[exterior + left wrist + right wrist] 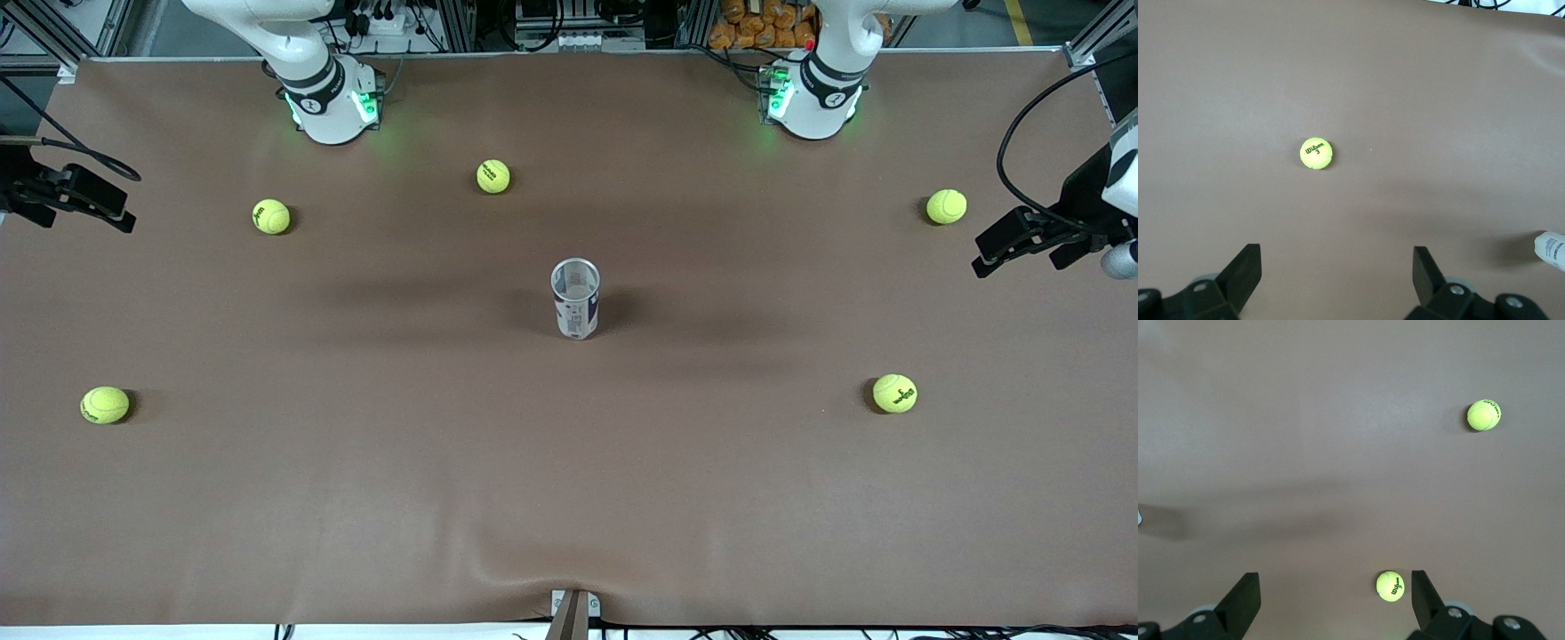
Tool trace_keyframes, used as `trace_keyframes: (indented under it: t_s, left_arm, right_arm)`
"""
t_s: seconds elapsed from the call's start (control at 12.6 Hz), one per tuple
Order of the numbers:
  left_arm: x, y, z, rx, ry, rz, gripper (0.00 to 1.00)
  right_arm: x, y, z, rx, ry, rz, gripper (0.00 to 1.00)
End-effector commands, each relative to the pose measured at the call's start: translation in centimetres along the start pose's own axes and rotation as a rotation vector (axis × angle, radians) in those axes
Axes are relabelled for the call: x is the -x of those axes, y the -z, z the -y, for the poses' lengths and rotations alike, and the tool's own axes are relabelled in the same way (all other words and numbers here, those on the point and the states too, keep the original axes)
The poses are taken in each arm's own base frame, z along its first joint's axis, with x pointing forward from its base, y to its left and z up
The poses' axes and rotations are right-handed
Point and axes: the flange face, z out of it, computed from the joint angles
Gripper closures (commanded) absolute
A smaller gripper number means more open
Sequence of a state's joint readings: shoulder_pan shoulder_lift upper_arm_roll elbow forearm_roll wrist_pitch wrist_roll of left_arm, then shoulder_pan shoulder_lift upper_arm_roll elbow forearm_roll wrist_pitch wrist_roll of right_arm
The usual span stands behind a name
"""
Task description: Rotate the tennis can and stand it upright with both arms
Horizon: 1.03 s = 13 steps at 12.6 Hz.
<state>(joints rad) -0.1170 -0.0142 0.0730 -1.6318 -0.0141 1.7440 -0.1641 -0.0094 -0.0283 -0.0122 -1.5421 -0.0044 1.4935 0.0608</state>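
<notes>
The tennis can [576, 300] stands upright at the middle of the table, its open metallic rim up and its printed label toward the front camera. Neither gripper touches it. My left gripper [1018, 247] hangs open and empty above the left arm's end of the table; in the left wrist view [1337, 273] it is open above the mat with a tennis ball on it, and an edge of the can [1551, 249] shows at the frame's border. My right gripper [76, 200] hangs open and empty above the right arm's end of the table; the right wrist view [1335, 593] shows it open.
Several yellow-green tennis balls lie scattered on the brown mat: [493, 176], [271, 216], [105, 404], [946, 206], [894, 393]. One ball [1315, 153] lies under the left wrist camera; two balls [1484, 415], [1390, 586] lie under the right one.
</notes>
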Motion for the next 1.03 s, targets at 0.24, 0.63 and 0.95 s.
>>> trace_keyframes:
  t_s: [0.24,0.63,0.95]
  left_arm:
    - [-0.27,0.28,0.01,-0.022,-0.016,-0.003,0.00]
    - [-0.20,0.14,0.11,-0.012,-0.104,0.004,0.00]
    - [-0.23,0.05,0.10,-0.012,-0.094,0.005,0.00]
  right_arm:
    - [0.30,0.11,0.25,-0.009,-0.009,0.000,0.00]
    - [0.28,0.14,0.44,-0.011,-0.006,-0.003,0.00]
    - [0.28,0.22,0.60,-0.011,-0.003,-0.006,0.00]
